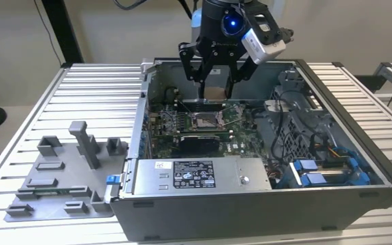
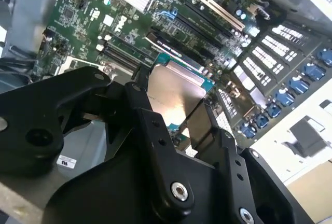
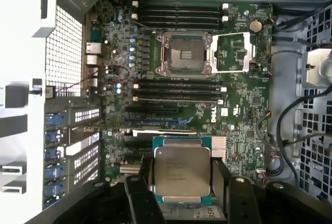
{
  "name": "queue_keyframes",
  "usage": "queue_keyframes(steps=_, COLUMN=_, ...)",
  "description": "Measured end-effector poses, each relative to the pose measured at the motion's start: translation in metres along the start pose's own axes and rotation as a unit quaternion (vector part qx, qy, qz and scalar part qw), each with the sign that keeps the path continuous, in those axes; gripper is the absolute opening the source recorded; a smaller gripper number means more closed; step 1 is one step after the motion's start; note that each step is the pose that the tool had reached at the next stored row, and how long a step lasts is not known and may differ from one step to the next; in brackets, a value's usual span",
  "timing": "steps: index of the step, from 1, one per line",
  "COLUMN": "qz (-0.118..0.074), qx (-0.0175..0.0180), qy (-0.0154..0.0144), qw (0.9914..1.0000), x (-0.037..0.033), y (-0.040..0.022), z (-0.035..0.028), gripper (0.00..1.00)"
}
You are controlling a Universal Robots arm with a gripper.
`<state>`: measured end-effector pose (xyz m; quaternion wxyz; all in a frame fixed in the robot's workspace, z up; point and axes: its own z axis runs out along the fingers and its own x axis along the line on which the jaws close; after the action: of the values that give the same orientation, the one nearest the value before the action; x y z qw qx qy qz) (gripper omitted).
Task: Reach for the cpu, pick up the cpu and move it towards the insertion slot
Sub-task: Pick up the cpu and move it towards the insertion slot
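Observation:
My gripper (image 1: 215,87) hangs above the open computer case, shut on the cpu (image 1: 214,93), a small flat square chip with a silvery top. In both wrist views the black fingers (image 3: 141,182) clamp two opposite edges of the cpu (image 3: 181,169) (image 2: 174,92). The chip is held in the air above the green motherboard, over its expansion slots. The insertion slot (image 3: 184,54) (image 1: 203,120) is a square socket with a shiny metal frame and dark centre. It lies apart from the chip, across the dark memory slots.
The socket's metal lid (image 3: 233,53) is flipped open beside it. The case walls (image 1: 141,102) ring the board, with cables and blue drive caddies (image 1: 318,171) on the exterior view's right and a power supply (image 1: 196,173) in front. A grey tray (image 1: 59,178) with upright blocks lies outside.

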<state>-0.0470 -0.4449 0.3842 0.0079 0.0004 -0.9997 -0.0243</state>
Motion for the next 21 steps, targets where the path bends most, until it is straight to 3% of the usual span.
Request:
queue_keyframes(steps=13, qz=0.000, qx=0.0000, qy=0.0000, qw=1.00000, x=-0.0021, y=0.0377, z=0.0042, gripper=0.00)
queue_keyframes(steps=21, qz=0.000, qx=0.0000, qy=0.0000, qw=1.00000, x=-0.0081, y=0.0585, z=0.0066, gripper=0.00)
